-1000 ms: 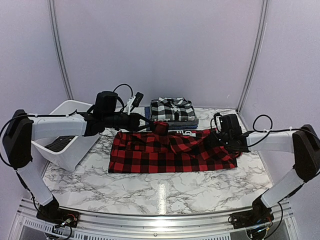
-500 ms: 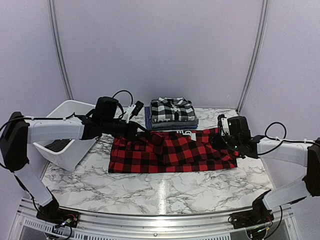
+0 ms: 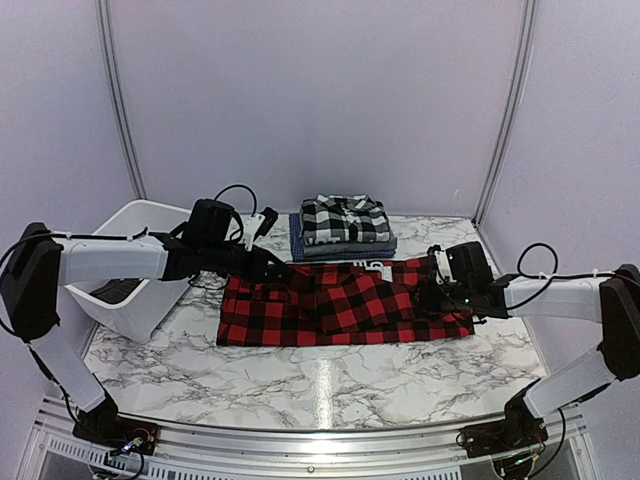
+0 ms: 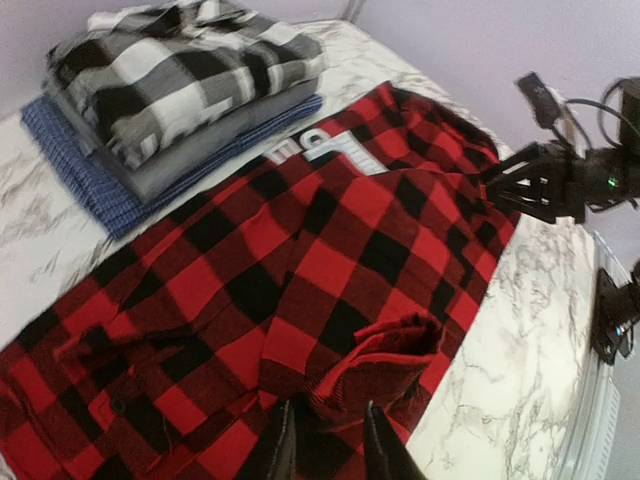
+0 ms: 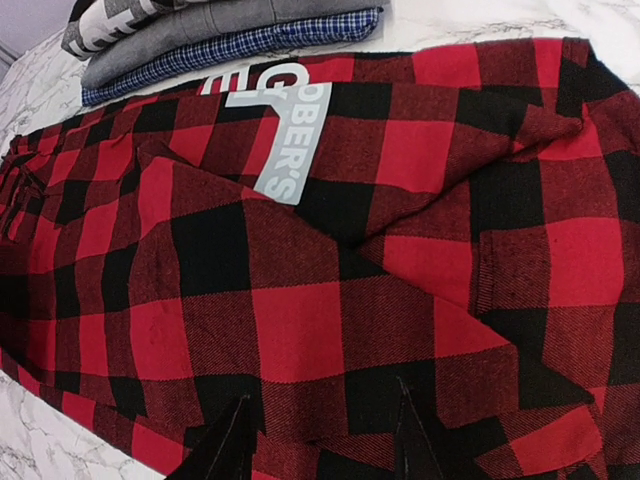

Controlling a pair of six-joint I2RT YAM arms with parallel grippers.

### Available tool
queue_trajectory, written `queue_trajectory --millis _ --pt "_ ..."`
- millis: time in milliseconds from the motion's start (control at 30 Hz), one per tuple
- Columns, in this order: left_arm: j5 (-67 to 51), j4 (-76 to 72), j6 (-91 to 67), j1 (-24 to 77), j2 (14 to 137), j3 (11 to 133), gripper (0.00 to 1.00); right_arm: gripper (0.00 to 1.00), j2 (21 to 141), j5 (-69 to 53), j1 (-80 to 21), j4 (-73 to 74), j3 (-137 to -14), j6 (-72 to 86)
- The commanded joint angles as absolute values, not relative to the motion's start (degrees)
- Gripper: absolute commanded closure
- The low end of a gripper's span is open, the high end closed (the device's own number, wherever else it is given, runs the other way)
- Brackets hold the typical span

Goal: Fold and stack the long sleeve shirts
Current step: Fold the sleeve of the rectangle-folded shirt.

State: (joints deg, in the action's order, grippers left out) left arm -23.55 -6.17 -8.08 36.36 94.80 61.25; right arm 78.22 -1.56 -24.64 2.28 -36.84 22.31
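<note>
Fingers of our left gripper (image 4: 328,425) stand narrowly parted over a bunched fold (image 4: 385,350) of sleeve, apparently gripping nothing. Our right gripper (image 5: 322,410) hangs spread above the opposite end. Between them the red-and-black shirt (image 3: 345,305) lies flat on the desk (image 3: 330,385), just in front of the folded stack (image 3: 343,228). We judge it soft, light and limp, best pinched at hem corners or fold edges.

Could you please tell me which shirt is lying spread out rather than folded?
The red-and-black check shirt, spread across the table; the black-and-white plaid, grey and blue ones are stacked folded.
</note>
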Motion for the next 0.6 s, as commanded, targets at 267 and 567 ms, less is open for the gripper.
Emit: queue_trajectory --millis 267,567 --pt "-1.4 -10.1 -14.5 35.7 85.1 48.5 0.49 0.57 82.2 -5.1 -27.2 0.4 -39.2 22.9" --pt "5.4 -4.4 -18.4 46.0 92.6 56.4 0.49 0.57 85.5 -6.3 -29.2 -1.7 -44.4 22.9"
